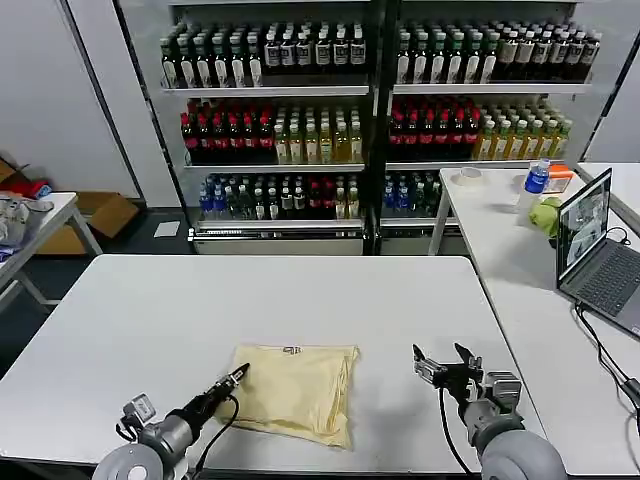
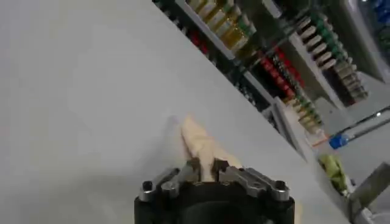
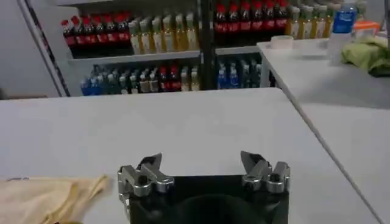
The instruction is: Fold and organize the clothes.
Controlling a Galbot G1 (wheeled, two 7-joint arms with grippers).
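The clothes, one pale cream-yellow T-shirt (image 1: pixel 297 390), lie folded into a rough rectangle on the white table (image 1: pixel 150 320) near its front edge, the neck label at the far side. My left gripper (image 1: pixel 238 376) is at the shirt's left edge, toward the far corner, shut on a pinch of the fabric (image 2: pixel 201 148). My right gripper (image 1: pixel 443 358) hovers to the right of the shirt, open with nothing between its fingers. In the right wrist view the shirt's edge (image 3: pixel 46 196) lies off to the side of that gripper (image 3: pixel 201 163).
A second white table (image 1: pixel 520 260) stands to the right with a laptop (image 1: pixel 592 250), a bottle (image 1: pixel 537 178) and a green object (image 1: pixel 546 214). Shelves of drink bottles (image 1: pixel 370 100) fill the back wall. Bare tabletop lies around the shirt.
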